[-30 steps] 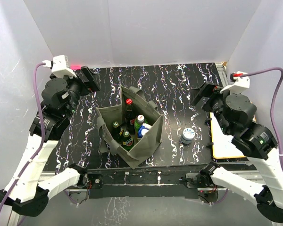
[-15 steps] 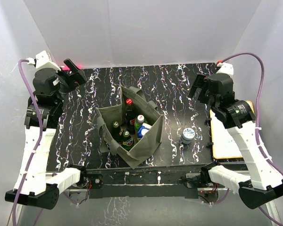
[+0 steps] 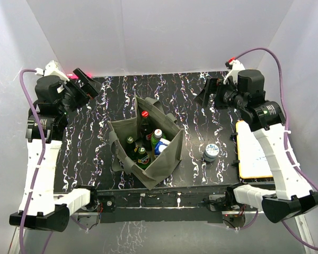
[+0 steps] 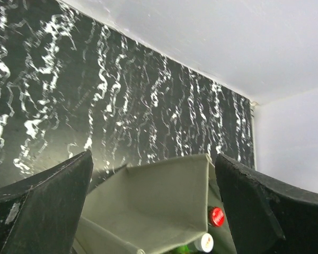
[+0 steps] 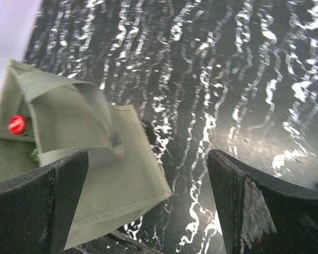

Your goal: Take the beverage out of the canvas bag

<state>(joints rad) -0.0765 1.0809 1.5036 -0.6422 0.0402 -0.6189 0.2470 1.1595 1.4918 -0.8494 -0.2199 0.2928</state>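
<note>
My left pincer (image 3: 85, 84) and right pincer (image 3: 208, 91) both gape, empty; floppy canvas bag (image 3: 167, 156) hides most of the bottles (image 3: 145, 126).

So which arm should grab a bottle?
Probably the left. Both are open, but the left gripper has the bag at the bottom of its view, red-capped bottle showing; the right gripper has the bag off to one side.

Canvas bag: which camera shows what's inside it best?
The top external view: it looks down into the open canvas bag, showing several bottles. The left wrist view catches only a red cap and a white cap; the right wrist only the red cap.
</note>
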